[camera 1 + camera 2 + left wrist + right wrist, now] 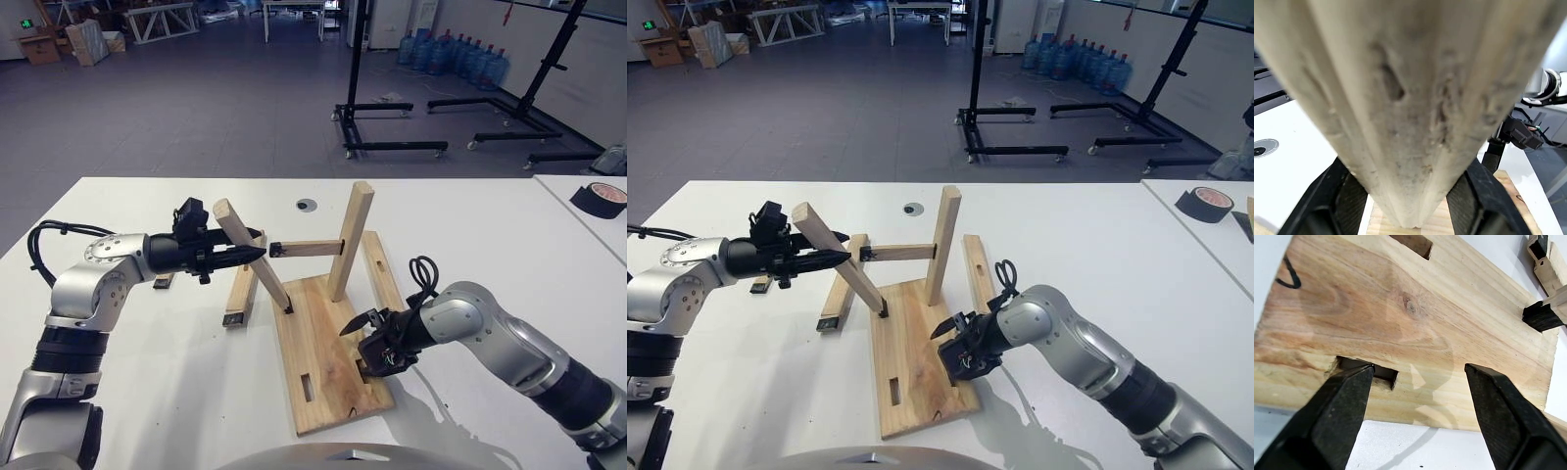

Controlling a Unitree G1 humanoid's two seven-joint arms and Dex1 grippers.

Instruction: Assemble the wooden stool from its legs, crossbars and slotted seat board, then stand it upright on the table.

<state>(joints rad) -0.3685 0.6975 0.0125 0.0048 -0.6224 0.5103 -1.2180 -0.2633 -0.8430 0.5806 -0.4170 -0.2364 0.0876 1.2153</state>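
Two legs stand on the seat board (318,362), which lies flat toward the desk's (470,225) front edge: an upright leg (351,240) and a tilted leg (231,219), with a crossbar (312,248) reaching between them. The left gripper (257,252) is clamped on the tilted leg. The right gripper (364,343) hovers, fingers apart, over an empty slot (1367,373) at the board's right edge. Three loose pieces (380,266) lie beside the board, so I'd judge it about half built.

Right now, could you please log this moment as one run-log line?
left gripper: shut on tilted leg | right gripper: open over seat board | upright leg: standing on board
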